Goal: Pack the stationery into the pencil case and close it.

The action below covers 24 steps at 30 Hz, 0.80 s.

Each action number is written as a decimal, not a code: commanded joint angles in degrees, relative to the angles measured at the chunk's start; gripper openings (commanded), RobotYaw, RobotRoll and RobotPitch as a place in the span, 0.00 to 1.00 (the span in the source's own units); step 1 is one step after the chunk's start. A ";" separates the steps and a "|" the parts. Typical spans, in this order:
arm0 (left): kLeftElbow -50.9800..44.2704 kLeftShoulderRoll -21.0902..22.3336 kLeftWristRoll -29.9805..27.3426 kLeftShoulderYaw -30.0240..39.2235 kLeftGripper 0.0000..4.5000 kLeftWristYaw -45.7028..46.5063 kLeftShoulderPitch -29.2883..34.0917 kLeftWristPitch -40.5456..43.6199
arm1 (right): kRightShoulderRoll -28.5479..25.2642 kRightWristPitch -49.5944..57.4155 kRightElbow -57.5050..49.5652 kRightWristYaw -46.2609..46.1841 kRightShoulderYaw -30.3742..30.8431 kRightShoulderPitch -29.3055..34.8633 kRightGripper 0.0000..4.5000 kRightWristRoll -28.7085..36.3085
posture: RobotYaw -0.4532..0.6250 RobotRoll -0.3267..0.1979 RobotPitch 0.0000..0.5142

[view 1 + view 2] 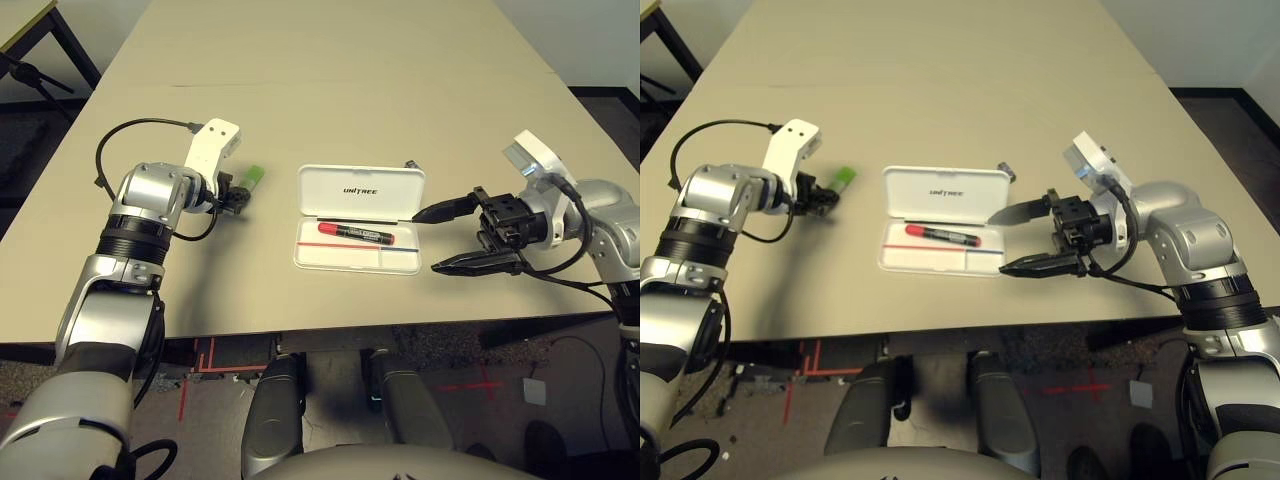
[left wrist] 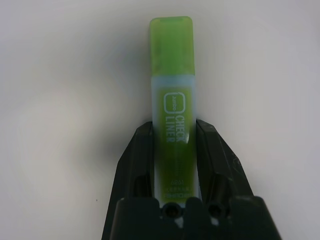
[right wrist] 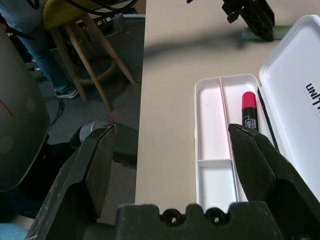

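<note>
Left tool (image 2: 175, 150) clamping green bar (image 2: 172, 95), case (image 1: 358, 232) apart

Even, bright overhead light falls on the table (image 1: 330, 90); soft shadows pool beneath both arms, and the left wrist view blurs toward its edges.

The green highlighter's (image 2: 173, 120) lower end hides between the left tool's (image 2: 175, 137) fingers; the small cylinder (image 1: 410, 164) behind the pencil case (image 1: 360, 190) is too tiny to identify.
</note>
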 commanded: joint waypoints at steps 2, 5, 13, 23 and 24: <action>-5.55 2.88 0.16 -2.32 0.24 -5.03 2.91 -1.86 | 0.02 -0.23 0.57 0.64 -0.75 -0.75 1.00 -0.20 | 0.44 0.62 0.33; -10.30 4.87 0.47 -3.53 0.24 -7.16 4.67 -2.48 | 0.01 -0.98 1.71 1.23 -0.58 -1.35 1.00 -0.79 | 0.47 0.62 0.33; -18.85 10.00 -0.56 -2.75 0.24 -12.84 8.17 -6.63 | 0.47 -3.98 5.35 2.75 -0.01 -3.03 1.00 -2.32 | 0.51 0.62 0.32; -34.40 16.51 -2.84 -1.33 0.24 -20.30 15.10 -11.58 | -1.25 -11.54 13.98 2.78 3.78 -7.08 1.00 -4.29 | 0.58 0.62 0.32; -36.09 17.41 -3.31 -1.32 0.24 -21.32 15.85 -11.59 | -1.48 -12.28 14.78 2.78 4.44 -7.68 1.00 -4.16 | 0.58 0.62 0.32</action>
